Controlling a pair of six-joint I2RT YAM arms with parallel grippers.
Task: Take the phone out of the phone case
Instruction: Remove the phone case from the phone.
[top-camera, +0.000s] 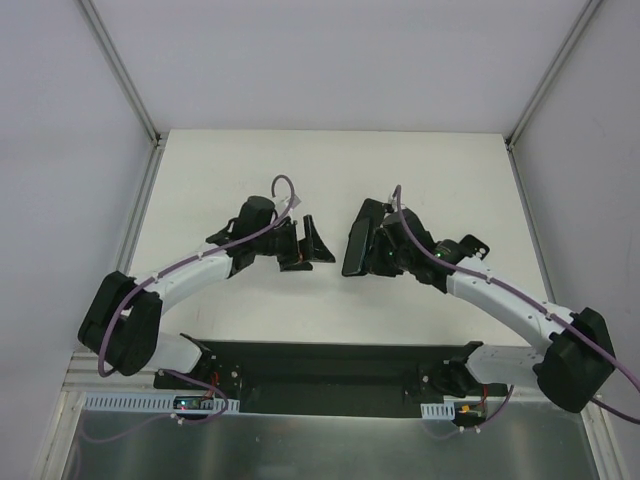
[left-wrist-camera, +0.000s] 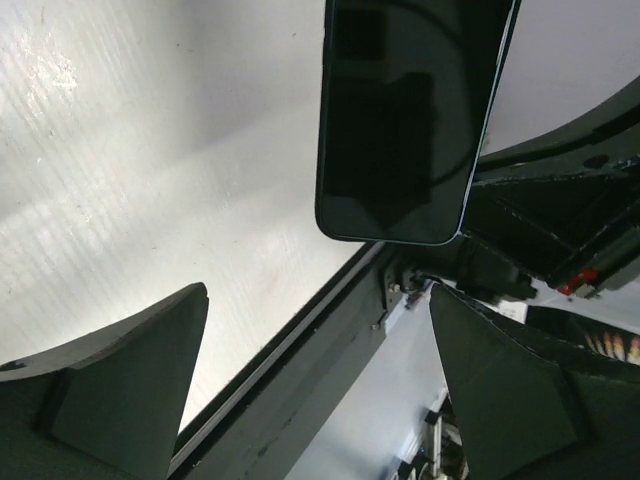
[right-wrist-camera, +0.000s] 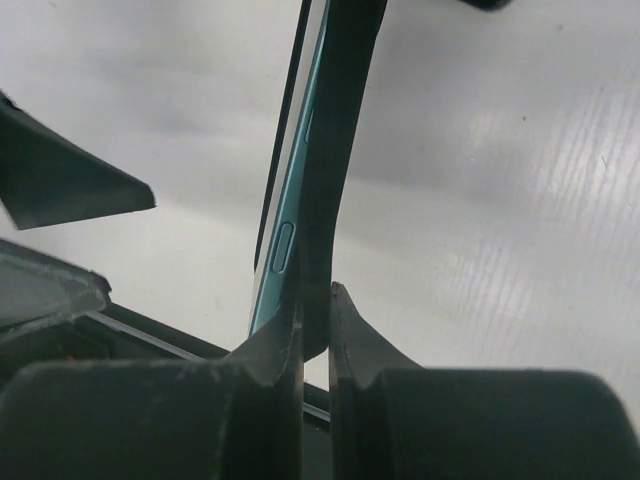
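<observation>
The right gripper (right-wrist-camera: 318, 320) is pinched shut on one edge of the phone (top-camera: 357, 250), which is held on edge above the middle of the bench (top-camera: 450, 180). The left gripper (top-camera: 318, 243) is spread wide just beside the screen, with no contact made.

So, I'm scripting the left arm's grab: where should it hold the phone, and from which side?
Probably the free end of the phone, pinched across its two long edges, coming from the screen side. The right gripper clamps the other end, and the screen faces the open left gripper, whose fingers look spread wider than it.
</observation>
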